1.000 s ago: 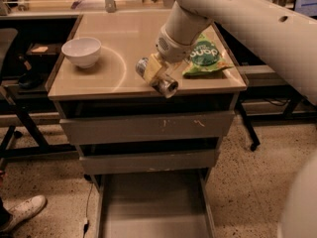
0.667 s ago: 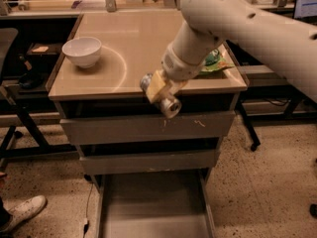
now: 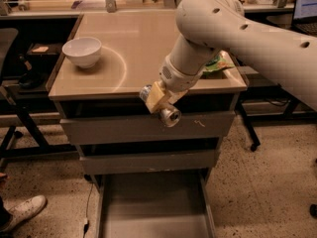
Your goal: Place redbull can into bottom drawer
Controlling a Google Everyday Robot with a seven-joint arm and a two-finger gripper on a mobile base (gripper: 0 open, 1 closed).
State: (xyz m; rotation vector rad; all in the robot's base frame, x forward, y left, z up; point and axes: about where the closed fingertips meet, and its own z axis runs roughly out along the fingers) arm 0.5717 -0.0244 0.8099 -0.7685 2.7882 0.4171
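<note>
Claw [image 3: 158, 102] clamps the can [image 3: 170, 115] above an open bottom drawer [image 3: 153, 209]

Gripped tight and tilted in mid-air before the top drawer [image 3: 143, 129] front, the can appears mid-carry. The next move likely calls for lowering it and releasing over the bottom drawer's bare floor. That drawer holds nothing; the white bowl [image 3: 83, 51] on the table [image 3: 143, 38] looks empty.

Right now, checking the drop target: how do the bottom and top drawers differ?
The bottom drawer is pulled out, floor showing; the top drawer is shut. The bottom drawer sits lowest; the top drawer sits just under the tabletop. The gripper, holding the redbull can, hangs before the top drawer, above the bottom drawer. Both are grey metal.
</note>
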